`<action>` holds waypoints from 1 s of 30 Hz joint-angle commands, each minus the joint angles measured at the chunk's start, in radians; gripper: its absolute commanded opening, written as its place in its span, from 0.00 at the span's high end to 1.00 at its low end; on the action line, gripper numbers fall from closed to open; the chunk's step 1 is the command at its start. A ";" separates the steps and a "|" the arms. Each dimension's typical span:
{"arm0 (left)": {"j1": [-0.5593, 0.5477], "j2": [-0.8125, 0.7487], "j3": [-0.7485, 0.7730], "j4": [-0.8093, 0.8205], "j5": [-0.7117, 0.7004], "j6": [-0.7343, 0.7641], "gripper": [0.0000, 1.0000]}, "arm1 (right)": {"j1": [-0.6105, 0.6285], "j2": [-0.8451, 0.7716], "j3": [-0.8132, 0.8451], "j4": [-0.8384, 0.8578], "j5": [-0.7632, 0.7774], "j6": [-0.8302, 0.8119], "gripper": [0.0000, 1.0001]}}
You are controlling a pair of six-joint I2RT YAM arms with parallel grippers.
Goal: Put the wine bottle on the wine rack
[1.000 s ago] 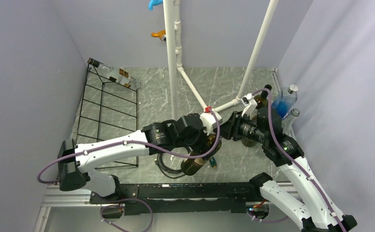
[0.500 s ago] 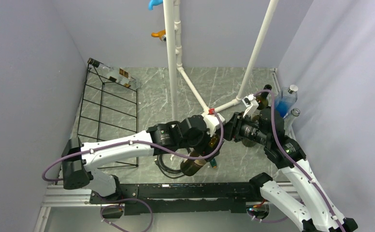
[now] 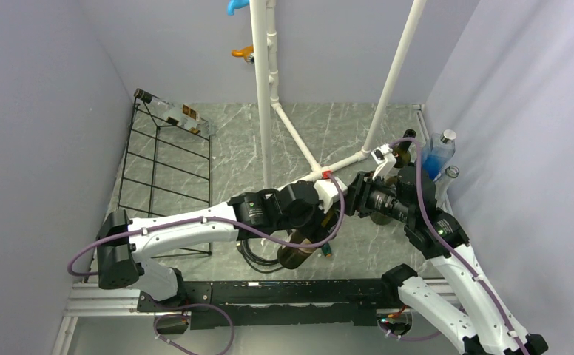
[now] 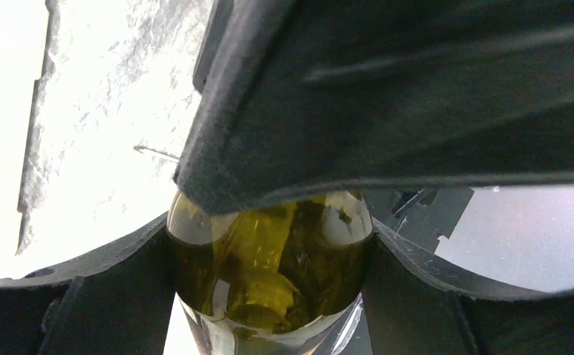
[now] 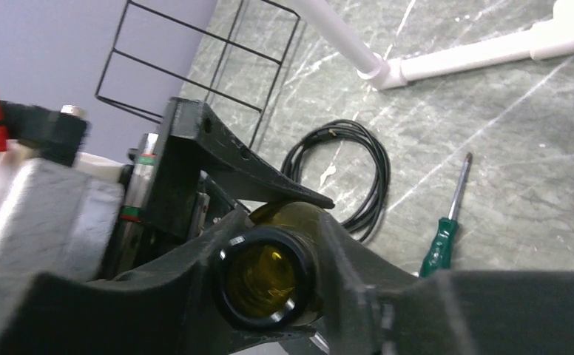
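Observation:
The wine bottle point(image 3: 296, 255), dark amber glass, hangs tilted above the table's near middle. My right gripper point(image 3: 345, 201) is opening around its neck; in the right wrist view the open mouth point(image 5: 265, 277) sits between the two fingers. My left gripper point(image 3: 319, 222) is around the bottle's body. In the left wrist view the glass point(image 4: 269, 259) fills the gap and touches both fingers point(image 4: 121, 288). The wine rack point(image 3: 210, 192), black thin wire, stands at the left wall, far from the bottle, and also shows as black bars point(image 5: 188, 80) in the right wrist view.
A clear bottle point(image 3: 174, 112) lies on the rack's top bar. A white pipe frame point(image 3: 265, 89) rises mid-table. Several bottles, one blue point(image 3: 436, 155), stand by the right wall. Under the held bottle lie a coiled black cable point(image 5: 343, 177) and a green screwdriver point(image 5: 439, 248).
My left arm has moved down a little and its jaws have come in from wide open onto the body. The right gripper has begun to let go of the neck.

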 commanded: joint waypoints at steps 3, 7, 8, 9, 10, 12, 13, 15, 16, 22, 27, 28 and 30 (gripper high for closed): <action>0.006 -0.072 -0.017 0.054 -0.047 -0.014 1.00 | 0.002 -0.019 0.009 0.132 -0.032 0.051 0.45; 0.006 -0.080 -0.031 0.058 -0.059 -0.015 1.00 | 0.002 -0.005 0.019 0.133 -0.032 0.045 0.29; 0.006 -0.082 -0.034 0.058 -0.063 -0.015 1.00 | 0.002 -0.005 0.017 0.137 -0.032 0.045 0.24; 0.006 -0.081 -0.037 0.056 -0.071 -0.016 1.00 | 0.002 -0.006 0.017 0.138 -0.030 0.044 0.20; 0.006 -0.082 -0.038 0.054 -0.077 -0.013 1.00 | 0.002 -0.005 0.017 0.136 -0.025 0.044 0.16; 0.007 -0.088 -0.040 0.048 -0.090 -0.010 1.00 | 0.002 -0.003 0.023 0.121 -0.011 0.041 0.12; 0.007 -0.093 -0.042 0.046 -0.097 -0.010 1.00 | 0.002 -0.004 0.028 0.111 0.001 0.039 0.10; 0.008 -0.107 -0.051 0.043 -0.110 -0.007 1.00 | 0.002 -0.010 0.034 0.094 0.025 0.035 0.08; 0.009 -0.114 -0.056 0.043 -0.116 -0.004 1.00 | 0.002 -0.017 0.035 0.091 0.036 0.036 0.06; 0.027 -0.145 -0.084 0.034 -0.129 0.001 1.00 | 0.002 -0.068 0.048 0.125 0.045 0.047 0.00; 0.041 -0.174 -0.107 0.016 -0.152 -0.001 1.00 | 0.002 -0.095 0.058 0.103 0.102 0.037 0.00; 0.044 -0.184 -0.113 0.015 -0.156 -0.002 1.00 | 0.002 -0.097 0.059 0.091 0.119 0.033 0.00; 0.049 -0.208 -0.131 0.010 -0.167 -0.004 1.00 | 0.002 -0.103 0.058 0.071 0.143 0.028 0.00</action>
